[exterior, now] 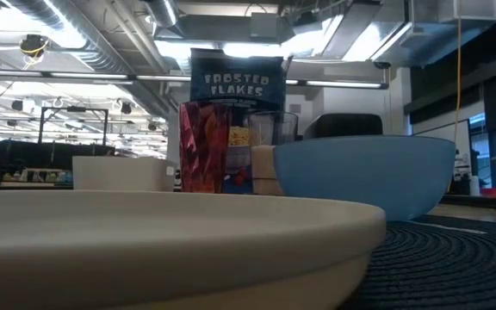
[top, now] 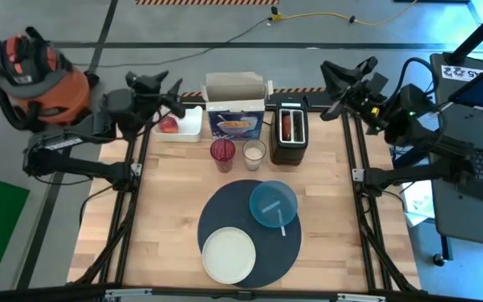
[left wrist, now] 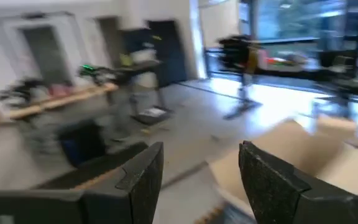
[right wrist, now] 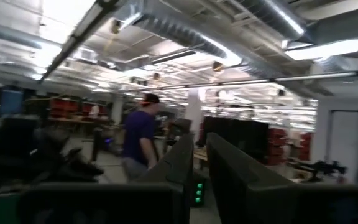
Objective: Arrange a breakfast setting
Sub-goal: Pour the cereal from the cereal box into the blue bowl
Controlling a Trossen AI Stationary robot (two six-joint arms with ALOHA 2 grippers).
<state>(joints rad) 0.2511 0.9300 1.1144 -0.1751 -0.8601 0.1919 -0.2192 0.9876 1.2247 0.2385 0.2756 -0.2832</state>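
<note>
Left gripper (top: pixel 177 92) is held spread and empty above the apple (top: pixel 168 125) at ten o'clock; right gripper (top: pixel 335 77), at two o'clock, is seen narrowly parted.

Robotics lab in open industrial hall: exposed ceiling ducts (right wrist: pixel 185 28) and strip lights; workbenches (left wrist: pixel 61 99) with equipment; shop vacuum (top: pixel 44 80) and floor cables beside wooden tabletop (top: pixel 166 210); person (right wrist: pixel 138 140) walking.

Exposed ceiling ducts (right wrist: pixel 185 28), bright strip lights (exterior: pixel 257 50).
</note>
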